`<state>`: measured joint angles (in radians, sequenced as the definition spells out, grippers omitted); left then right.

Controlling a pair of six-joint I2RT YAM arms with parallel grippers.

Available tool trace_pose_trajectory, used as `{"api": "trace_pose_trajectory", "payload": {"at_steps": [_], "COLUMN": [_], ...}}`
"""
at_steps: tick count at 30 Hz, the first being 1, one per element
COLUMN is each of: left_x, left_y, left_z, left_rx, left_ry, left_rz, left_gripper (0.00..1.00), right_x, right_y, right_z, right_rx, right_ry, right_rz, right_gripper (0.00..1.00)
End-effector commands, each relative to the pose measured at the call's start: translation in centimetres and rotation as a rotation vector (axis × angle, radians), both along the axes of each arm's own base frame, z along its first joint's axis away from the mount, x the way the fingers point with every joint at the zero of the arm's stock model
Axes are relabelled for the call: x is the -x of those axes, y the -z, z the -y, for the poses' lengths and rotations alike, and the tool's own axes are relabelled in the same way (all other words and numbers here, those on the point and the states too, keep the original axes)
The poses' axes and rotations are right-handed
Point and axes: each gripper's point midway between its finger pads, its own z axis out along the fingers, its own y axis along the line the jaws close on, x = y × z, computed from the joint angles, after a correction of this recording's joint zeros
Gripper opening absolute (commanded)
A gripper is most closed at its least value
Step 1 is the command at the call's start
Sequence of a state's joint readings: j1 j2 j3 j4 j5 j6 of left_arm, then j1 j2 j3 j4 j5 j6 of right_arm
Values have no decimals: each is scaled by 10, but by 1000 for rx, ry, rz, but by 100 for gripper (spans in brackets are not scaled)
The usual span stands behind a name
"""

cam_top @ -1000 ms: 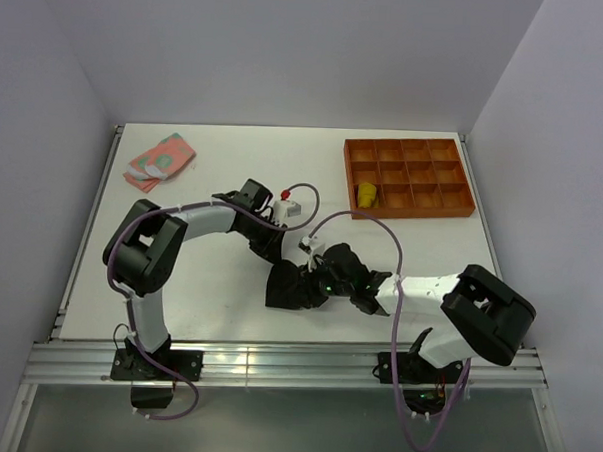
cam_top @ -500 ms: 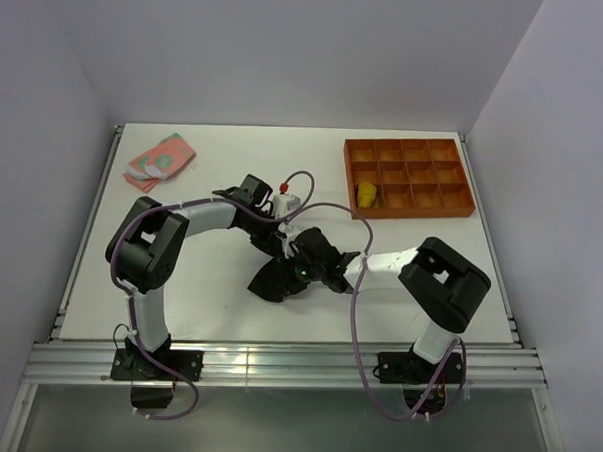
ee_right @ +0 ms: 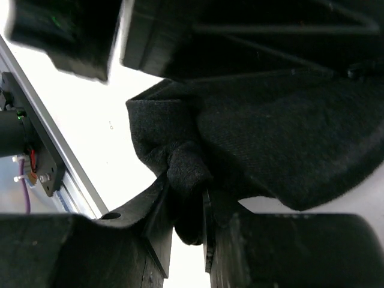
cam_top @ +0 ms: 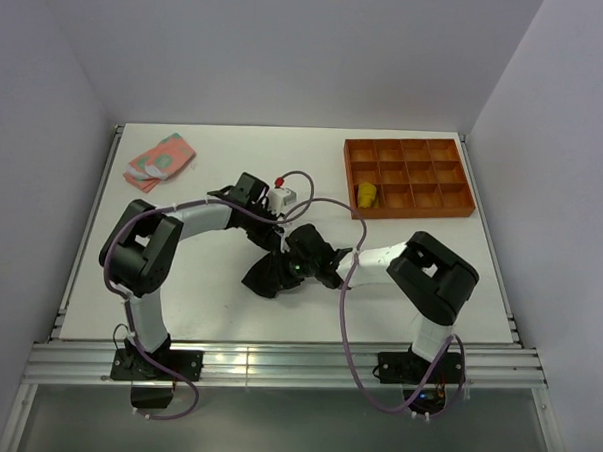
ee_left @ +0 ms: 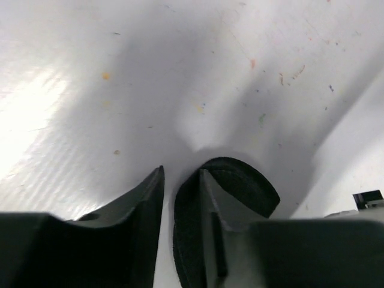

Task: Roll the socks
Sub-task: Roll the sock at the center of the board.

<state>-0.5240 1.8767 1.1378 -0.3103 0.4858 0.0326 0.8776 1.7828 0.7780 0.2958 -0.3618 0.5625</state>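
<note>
The black sock (cam_top: pixel 265 276) lies crumpled near the middle of the counter (cam_top: pixel 228 315), somewhat closer to the near edge than to the far one, and both arms reach in over it. The right pincer (ee_right: pixel 186 189) is pressed together on a bunched fold at the sock's edge. In the right wrist view, dark knit fills the narrow slot between its fingers, and the rest of the sock spreads out beyond them. The left pincer (ee_left: pixel 180 174) stands slightly spread. A thin strip of bare counter shows between its fingers, and it is pinching nothing. A rounded lip of the black sock wraps around one of its fingers (ee_left: pixel 210 201) while the other finger hangs free just above the counter.

The pink sock with green patches (cam_top: pixel 159 161) rests folded near the far left corner, well apart from the arms. The mustard-yellow sock (cam_top: pixel 366 196) sits as a small bundle in a compartment along the left side of the orange tray (cam_top: pixel 348 178), which lies at the far right corner of the counter.
</note>
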Motion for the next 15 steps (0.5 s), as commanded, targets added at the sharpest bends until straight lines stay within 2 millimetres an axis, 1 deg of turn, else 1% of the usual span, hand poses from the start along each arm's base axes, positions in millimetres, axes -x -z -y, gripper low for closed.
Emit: {"api": "trace_pose_trajectory", "payload": {"at_steps": [1, 5, 9, 13, 14, 15], "left_x": [-19, -33, -45, -58, -61, -63], "left_y": [-33, -47, -55, -61, -67, -69], "left_z": [6, -3, -15, -36, -41, -48], "left_rx": [46, 55, 55, 50, 48, 39], "left_ry": [-5, -46, -92, -143, -157, -168], "left_rz": [147, 191, 204, 232, 259, 276], "left_gripper": [37, 43, 44, 44, 44, 44], "right_x": [34, 37, 37, 35, 33, 32], "right_y": [94, 96, 97, 95, 94, 92], "right_z": [90, 93, 93, 92, 91, 91], "right_rx": [428, 432, 437, 436, 434, 432], "right_ry": [81, 76, 69, 63, 64, 63], "right_rz": [-158, -166, -171, -173, -170, -171], "right_gripper": [0, 0, 0, 0, 0, 0]}}
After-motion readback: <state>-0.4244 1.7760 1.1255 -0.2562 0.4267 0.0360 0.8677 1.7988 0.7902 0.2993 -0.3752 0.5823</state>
